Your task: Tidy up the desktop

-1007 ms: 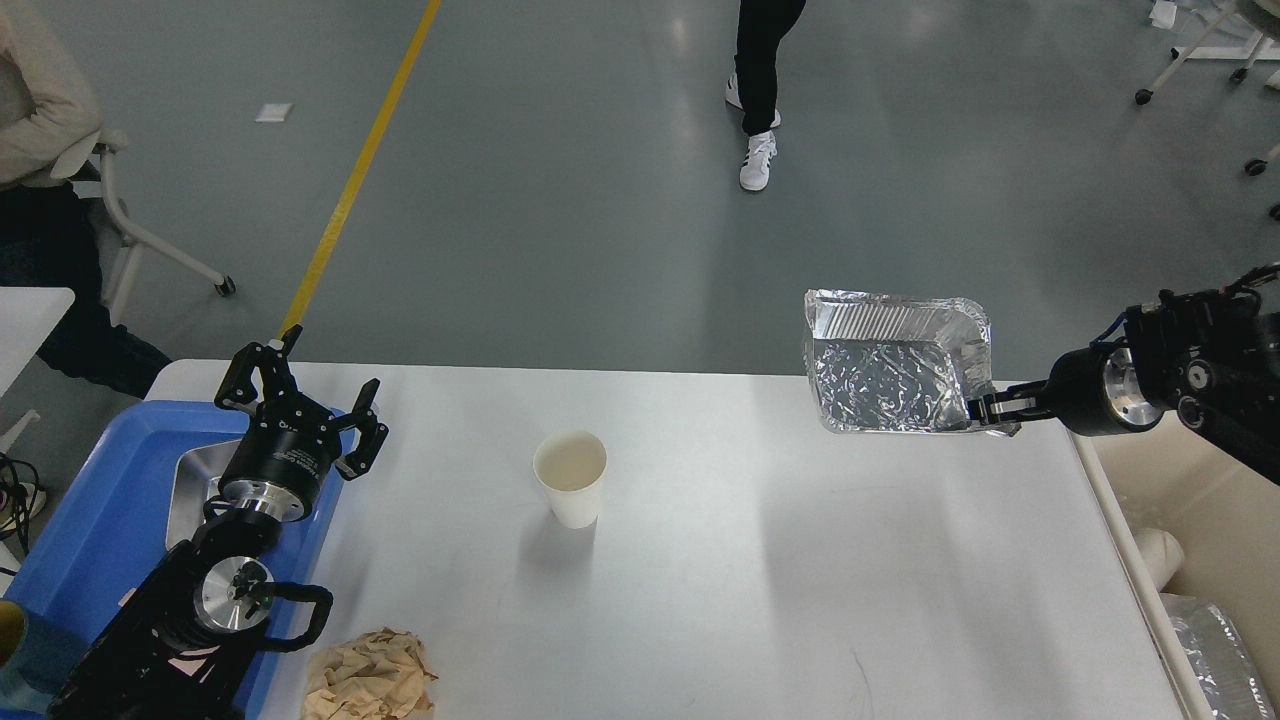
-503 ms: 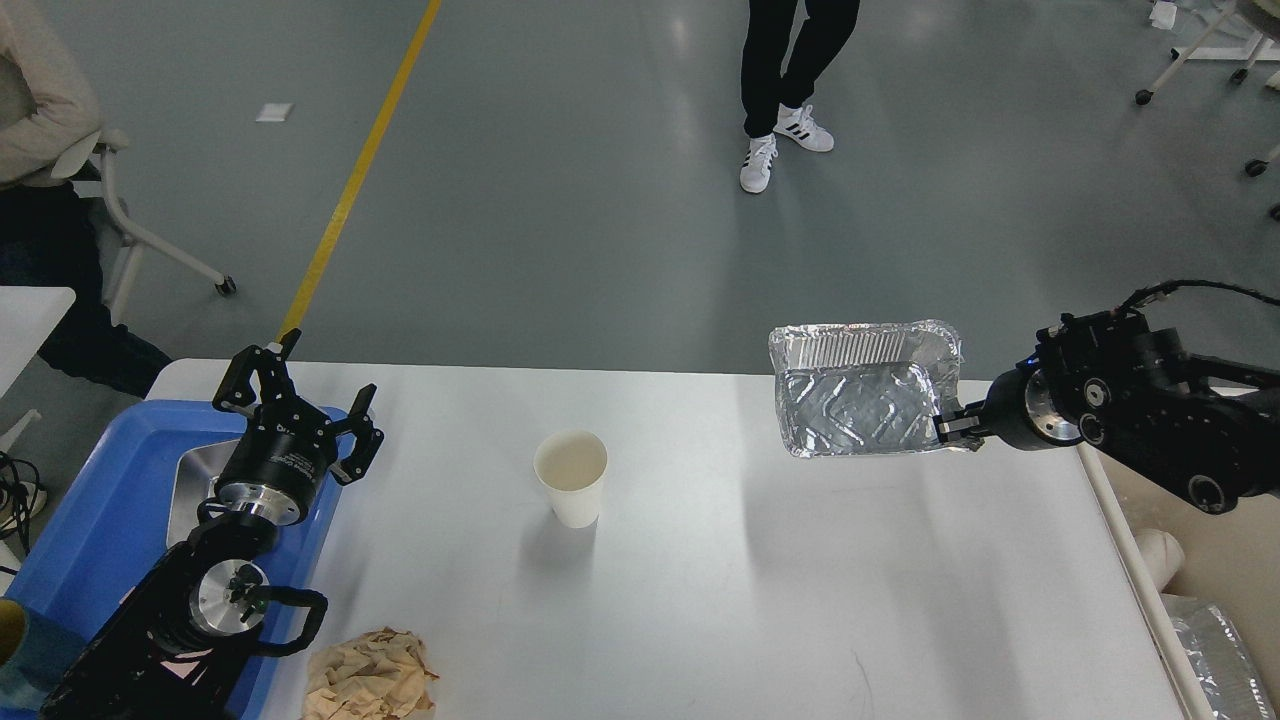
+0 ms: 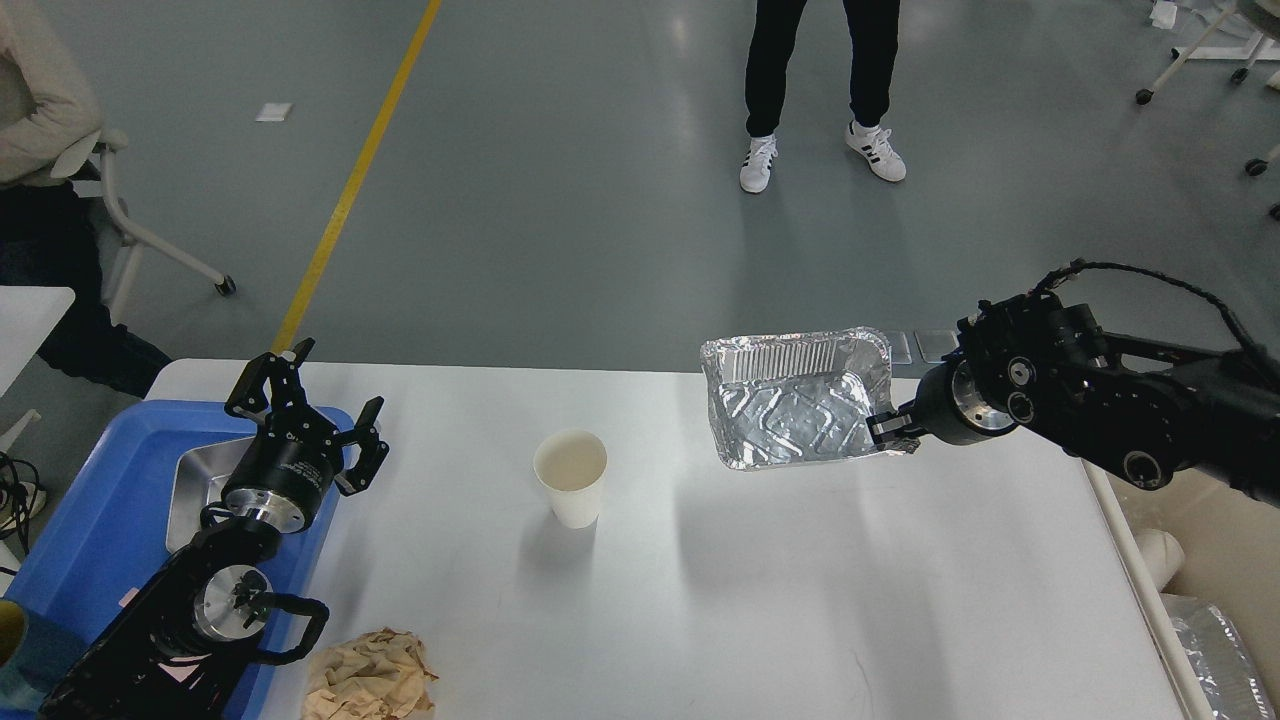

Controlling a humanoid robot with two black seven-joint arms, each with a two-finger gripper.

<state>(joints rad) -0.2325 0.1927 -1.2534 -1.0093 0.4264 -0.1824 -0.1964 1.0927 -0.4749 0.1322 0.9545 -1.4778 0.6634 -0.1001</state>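
- Large white rectangular desk with rounded corners fills lower centre of head view; bare over most of its surface.
- Right claw at 3 o'clock, pinched shut on right rim of crinkled silver foil tray; tray held clear of desk near far edge, shadow visible on desk below it, mouth tilted toward camera.
- Left claw at 9 o'clock, fingers spread wide, holding nothing, hovering over right rim of blue plastic tray that carries a shallow steel dish.
- White paper cup upright near centre of desk, well apart from both claws.
- Crumpled tan paper wad at 7 o'clock, near front edge, just beside left arm.
- Beige bin off right edge of desk at 4 o'clock, some foil and a white object inside.
- Step in hand, as judged: carrying foil tray to a drop-off; destination not certain from this view.
- Advice: keep grip firm but not crushing, since thin foil likely to buckle at a one-sided rim pinch.
- Advice: move slowly, hold tray level to limit swing and flex.
- Advice: keep carry height above paper cup if path goes toward 9 o'clock; a clipped cup would tip easily.
- Risk: rim tearing or slipping from claw under sudden acceleration.
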